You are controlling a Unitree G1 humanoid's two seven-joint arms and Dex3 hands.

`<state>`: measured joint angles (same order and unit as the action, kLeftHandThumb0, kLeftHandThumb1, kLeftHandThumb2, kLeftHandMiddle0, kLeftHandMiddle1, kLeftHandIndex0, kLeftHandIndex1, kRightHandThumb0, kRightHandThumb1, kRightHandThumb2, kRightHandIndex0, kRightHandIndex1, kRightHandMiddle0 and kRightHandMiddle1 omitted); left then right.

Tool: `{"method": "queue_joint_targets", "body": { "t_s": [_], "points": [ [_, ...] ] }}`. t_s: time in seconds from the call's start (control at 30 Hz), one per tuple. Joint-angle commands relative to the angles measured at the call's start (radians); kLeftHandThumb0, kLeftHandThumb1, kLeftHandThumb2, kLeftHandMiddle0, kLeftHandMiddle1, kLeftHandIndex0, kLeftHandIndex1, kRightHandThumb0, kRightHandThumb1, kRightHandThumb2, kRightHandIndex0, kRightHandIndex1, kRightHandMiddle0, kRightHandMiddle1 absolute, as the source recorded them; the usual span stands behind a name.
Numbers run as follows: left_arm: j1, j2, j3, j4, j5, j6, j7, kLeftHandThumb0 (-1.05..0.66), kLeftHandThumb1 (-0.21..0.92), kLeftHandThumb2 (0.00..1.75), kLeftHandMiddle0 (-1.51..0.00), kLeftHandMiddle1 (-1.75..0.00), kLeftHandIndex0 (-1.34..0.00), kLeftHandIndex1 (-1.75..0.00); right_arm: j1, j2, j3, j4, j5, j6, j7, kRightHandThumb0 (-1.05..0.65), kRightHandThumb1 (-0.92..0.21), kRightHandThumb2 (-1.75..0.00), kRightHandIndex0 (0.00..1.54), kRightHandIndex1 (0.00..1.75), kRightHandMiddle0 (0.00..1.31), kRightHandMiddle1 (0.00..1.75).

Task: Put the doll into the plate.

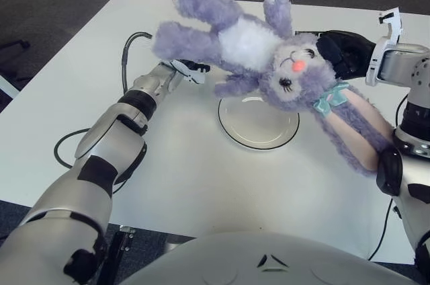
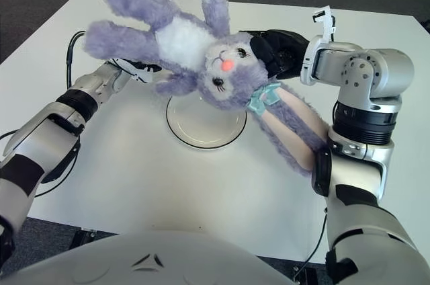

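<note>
One doll [image 1: 269,56] (a purple plush rabbit), one plate [image 1: 259,127] on the one white table [image 1: 201,184], two robot hands, the right hand [image 2: 279,53] and the left hand [image 2: 138,70], and one black cable [image 1: 67,144] near the table's left edge.

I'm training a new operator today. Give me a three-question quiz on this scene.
1. True or false: the doll already lies in the plate.
2. Which hand holds the doll? A) left hand B) right hand C) both
3. Fill in: the doll has a pink ____.

Key:
1. False; it hangs in the air over the plate.
2. B; the right hand grips it by the head, and the left hand shows beside the plate, on its left.
3. Nose.
</note>
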<state>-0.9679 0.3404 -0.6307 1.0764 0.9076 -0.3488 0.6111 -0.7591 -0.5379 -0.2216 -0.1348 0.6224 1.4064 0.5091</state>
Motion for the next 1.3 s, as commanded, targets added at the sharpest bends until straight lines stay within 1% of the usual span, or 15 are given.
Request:
{"method": "queue_joint_targets", "body": {
  "t_s": [0.0, 0.13, 0.23, 0.37, 0.53, 0.8, 0.9, 1.0, 1.13, 1.27],
  "points": [
    [0.000, 0.006, 0.007, -0.001, -0.010, 0.007, -0.013, -0.48, 0.32, 1.31, -1.22, -1.75, -0.61, -1.75, 0.010, -0.021, 0.002, -0.032, -0.002, 0.020, -0.017, 0.00, -0.11, -1.52, 0.83, 1.61, 0.52, 1.75],
    [0.000, 0.007, 0.005, -0.004, -0.007, 0.011, -0.017, -0.48, 0.33, 1.30, -1.21, -1.75, -0.60, -1.75, 0.028, -0.013, -0.029, -0.048, 0.009, 0.067, -0.035, 0.00, -0.10, -1.52, 0.85, 1.58, 0.53, 1.75],
    [0.000, 0.007, 0.003, -0.006, -0.004, 0.013, -0.017, -0.48, 0.32, 1.31, -1.20, -1.75, -0.61, -1.75, 0.026, -0.009, -0.042, -0.043, 0.016, 0.110, -0.039, 0.00, -0.09, -1.51, 0.88, 1.52, 0.55, 1.75],
    [-0.001, 0.007, 0.001, -0.007, -0.001, 0.013, -0.013, -0.48, 0.32, 1.32, -1.20, -1.75, -0.61, -1.75, 0.036, -0.005, -0.050, -0.051, 0.016, 0.120, -0.042, 0.00, -0.08, -1.51, 0.90, 1.48, 0.57, 1.75],
    [-0.001, 0.010, -0.002, -0.012, 0.004, 0.012, -0.008, -0.48, 0.31, 1.32, -1.20, -1.75, -0.62, -1.75, 0.056, 0.003, -0.065, -0.069, 0.022, 0.120, -0.040, 0.00, -0.05, -1.51, 0.94, 1.40, 0.61, 1.75],
    [0.001, 0.012, -0.005, -0.016, 0.010, 0.016, -0.003, -0.48, 0.32, 1.31, -1.19, -1.75, -0.61, -1.75, 0.076, 0.005, -0.073, -0.068, 0.019, 0.111, -0.045, 0.00, -0.03, -1.53, 0.96, 1.38, 0.63, 1.75],
    [0.001, 0.013, -0.007, -0.017, 0.013, 0.018, 0.002, -0.48, 0.32, 1.31, -1.19, -1.75, -0.61, -1.75, 0.094, -0.003, -0.070, -0.066, 0.023, 0.087, -0.030, 0.00, -0.02, -1.54, 0.96, 1.39, 0.63, 1.75],
    [0.001, 0.013, -0.009, -0.022, 0.016, 0.024, 0.001, -0.48, 0.32, 1.32, -1.18, -1.75, -0.61, -1.75, 0.102, -0.017, -0.062, -0.064, 0.027, 0.083, -0.020, 0.00, -0.02, -1.54, 0.96, 1.39, 0.63, 1.75],
    [0.004, 0.013, -0.008, -0.032, 0.014, 0.031, -0.006, -0.49, 0.31, 1.33, -1.18, -1.75, -0.62, -1.75, 0.129, -0.031, -0.051, -0.057, 0.034, 0.077, 0.003, 0.00, -0.02, -1.54, 0.96, 1.39, 0.63, 1.75],
    [0.010, 0.014, -0.002, -0.038, 0.005, 0.030, -0.014, -0.49, 0.30, 1.33, -1.17, -1.75, -0.63, -1.75, 0.159, -0.046, -0.040, -0.053, 0.039, 0.055, 0.030, 0.00, -0.02, -1.54, 0.96, 1.39, 0.63, 1.75]
  ]
}}
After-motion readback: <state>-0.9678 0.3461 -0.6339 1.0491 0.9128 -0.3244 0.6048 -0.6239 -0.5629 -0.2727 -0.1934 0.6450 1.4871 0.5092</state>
